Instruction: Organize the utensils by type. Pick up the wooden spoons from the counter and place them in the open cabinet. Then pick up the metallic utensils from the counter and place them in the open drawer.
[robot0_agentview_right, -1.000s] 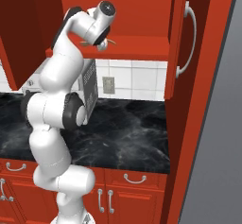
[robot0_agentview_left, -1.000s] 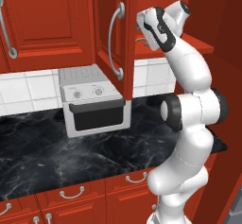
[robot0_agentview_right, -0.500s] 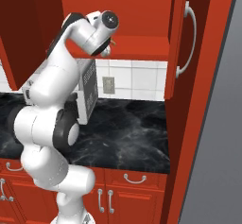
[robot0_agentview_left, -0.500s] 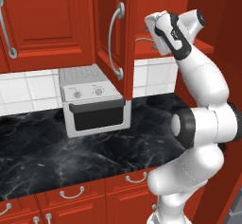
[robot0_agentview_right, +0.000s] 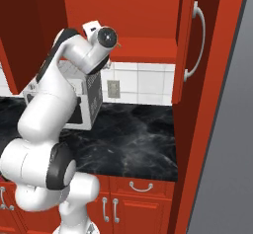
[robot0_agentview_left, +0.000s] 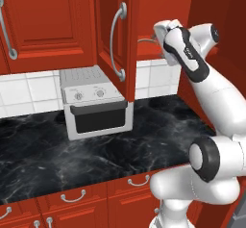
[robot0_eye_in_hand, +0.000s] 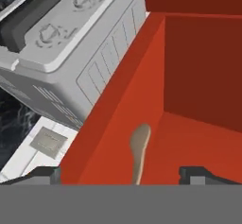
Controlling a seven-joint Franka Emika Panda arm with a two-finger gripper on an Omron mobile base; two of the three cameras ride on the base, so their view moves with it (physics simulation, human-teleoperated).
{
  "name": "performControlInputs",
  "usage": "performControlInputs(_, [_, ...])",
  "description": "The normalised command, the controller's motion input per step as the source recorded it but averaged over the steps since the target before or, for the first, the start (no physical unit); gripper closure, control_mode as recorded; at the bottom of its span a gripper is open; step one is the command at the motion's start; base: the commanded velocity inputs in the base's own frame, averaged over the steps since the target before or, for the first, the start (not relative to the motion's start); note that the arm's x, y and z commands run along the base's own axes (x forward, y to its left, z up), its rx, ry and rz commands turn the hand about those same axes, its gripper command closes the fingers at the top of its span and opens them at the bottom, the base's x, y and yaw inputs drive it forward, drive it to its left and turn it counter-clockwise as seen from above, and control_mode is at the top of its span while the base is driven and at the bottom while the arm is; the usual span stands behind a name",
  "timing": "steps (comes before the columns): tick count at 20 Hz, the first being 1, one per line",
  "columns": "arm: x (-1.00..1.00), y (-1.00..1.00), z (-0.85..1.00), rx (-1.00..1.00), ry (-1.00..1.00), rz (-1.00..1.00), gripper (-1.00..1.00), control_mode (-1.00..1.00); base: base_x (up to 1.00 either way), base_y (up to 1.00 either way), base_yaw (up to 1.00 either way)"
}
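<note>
One wooden spoon (robot0_eye_in_hand: 139, 152) now lies flat on the open cabinet's (robot0_agentview_right: 143, 48) red shelf, bowl toward twelve o'clock in the hand view, between the spread tips of the end effector (robot0_eye_in_hand: 124, 173), which grips nothing. Over the last second the arm has drawn back from the shelf and swung right, away from the cabinet door (robot0_agentview_left: 117, 34), so this spoon looks delivered; other utensils and the drawer remain to be dealt with. The shelf's front lip lies just beneath the tips, the toaster oven (robot0_agentview_left: 96, 107) at about ten to eleven o'clock below. The black table (robot0_agentview_right: 133, 139) ahead offers room to descend.
</note>
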Motion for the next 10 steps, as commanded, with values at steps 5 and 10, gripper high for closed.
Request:
performControlInputs(5, [-0.65, -0.02, 0.02, 0.2, 0.21, -0.23, -1.0, -1.0, 0.0, 0.0, 0.0])
performControlInputs(10, [-0.66, -0.01, -0.01, 0.28, 0.33, -0.29, -1.0, -1.0, 0.0, 0.0, 0.0])
